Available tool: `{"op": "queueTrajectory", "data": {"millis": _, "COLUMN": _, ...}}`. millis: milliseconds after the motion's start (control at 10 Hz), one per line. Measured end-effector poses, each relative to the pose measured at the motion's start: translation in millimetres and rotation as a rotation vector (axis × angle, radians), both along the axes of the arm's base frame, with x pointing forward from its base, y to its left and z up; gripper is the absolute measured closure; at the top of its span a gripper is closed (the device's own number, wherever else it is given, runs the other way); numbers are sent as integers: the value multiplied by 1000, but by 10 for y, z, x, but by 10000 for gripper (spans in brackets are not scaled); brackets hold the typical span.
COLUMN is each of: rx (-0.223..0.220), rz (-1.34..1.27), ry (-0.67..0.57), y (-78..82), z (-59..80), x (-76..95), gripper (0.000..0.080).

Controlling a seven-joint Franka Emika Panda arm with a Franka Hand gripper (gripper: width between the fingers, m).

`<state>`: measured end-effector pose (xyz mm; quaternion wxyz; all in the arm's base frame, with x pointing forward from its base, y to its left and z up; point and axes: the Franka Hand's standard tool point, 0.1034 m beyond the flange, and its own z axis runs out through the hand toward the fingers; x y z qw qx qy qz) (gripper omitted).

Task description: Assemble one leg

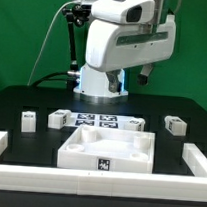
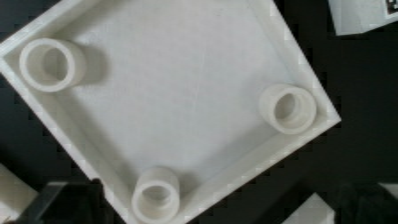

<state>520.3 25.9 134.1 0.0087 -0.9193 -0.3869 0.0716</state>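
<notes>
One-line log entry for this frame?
gripper: open, empty, raised | legs: four loose by marker board | tray: visible sockets empty

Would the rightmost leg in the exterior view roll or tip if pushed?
The leg looks blocky and sits low on the table, so it would probably slide rather than roll. Its hard-looking white plastic suggests stiff, light, perhaps slippery.

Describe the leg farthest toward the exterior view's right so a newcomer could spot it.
Start at the large white tray-like part on the black table, front and centre. Behind it runs a row: small white blocks flanking the flat marker board. The leg you want ends that row on the exterior view's right, standing alone, well apart from the next block.
</notes>
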Motion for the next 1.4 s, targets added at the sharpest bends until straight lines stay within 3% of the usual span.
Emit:
{"op": "queueTrajectory", "data": {"millis": 700, "rx": 0, "rz": 1, "ry": 0, "y": 0, "z": -5, "x": -3, "gripper": 150}}
{"op": "queueTrajectory", "data": {"millis": 1000, "rx": 29, "rz": 91, "ry": -46, "y": -63, "z": -240, "x": -158, "gripper": 150}}
{"op": "queueTrajectory", "data": {"millis": 1400, "rx": 61, "rz": 298, "ry": -155, "y": -182, "z": -553, "x": -241, "gripper": 150}}
